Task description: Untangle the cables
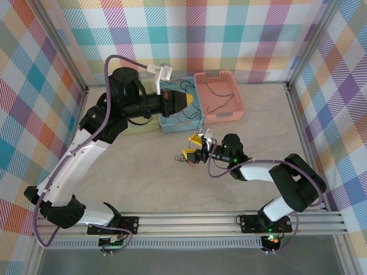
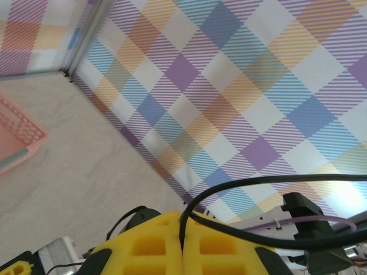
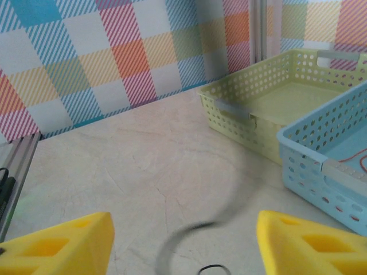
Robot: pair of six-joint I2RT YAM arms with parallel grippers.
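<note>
Pinching a black cable [image 2: 252,181] in the tightly closed left gripper [image 2: 182,229] above the blue basket [image 1: 178,127] near the far edge of the table [image 1: 143,177], with the right gripper [image 1: 192,148] spread around a loose cable loop [image 3: 189,232] toward the middle: liable to drag it taut or lose it by lifting before clamping.

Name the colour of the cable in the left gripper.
Black cable, clearest in the left wrist view.

no readable text, no labels, brands, numbers or signs

Perforated plastic blue basket [image 3: 312,163], matt table [image 3: 143,163]
</note>
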